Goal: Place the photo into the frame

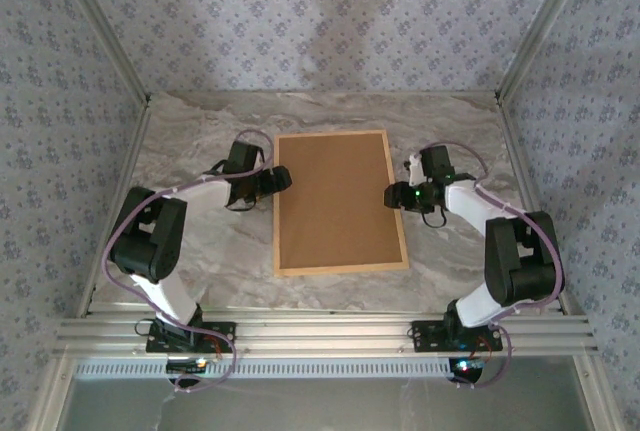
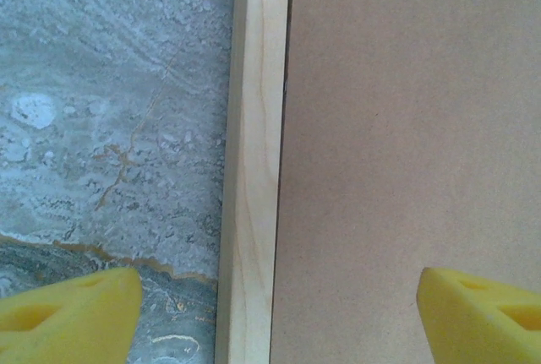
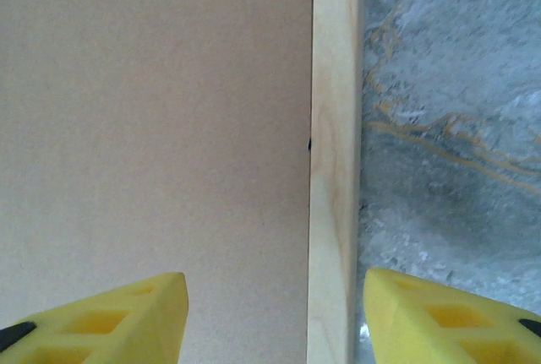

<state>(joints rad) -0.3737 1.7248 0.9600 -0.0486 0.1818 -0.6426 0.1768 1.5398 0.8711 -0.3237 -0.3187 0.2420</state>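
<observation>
The frame point(image 1: 340, 269) of light wood lies flat in the middle of the table, back side up, with a plain brown board point(image 1: 335, 199) set inside it. The photo is hidden. My left gripper point(image 1: 280, 179) is open over the frame's left rail point(image 2: 254, 161), one yellow finger point(image 2: 76, 317) above the table and the other point(image 2: 482, 313) above the board point(image 2: 406, 127). My right gripper point(image 1: 393, 196) is open astride the right rail point(image 3: 336, 170), its fingers point(image 3: 439, 322) on either side, the board point(image 3: 152, 111) to its left. Neither grips anything.
The marble-patterned table point(image 1: 200, 141) is enclosed by patterned walls at the back and sides. An aluminium rail point(image 1: 320, 331) runs along the near edge, where both arm bases are bolted. Bare table surface point(image 2: 110, 111) borders the frame on each side.
</observation>
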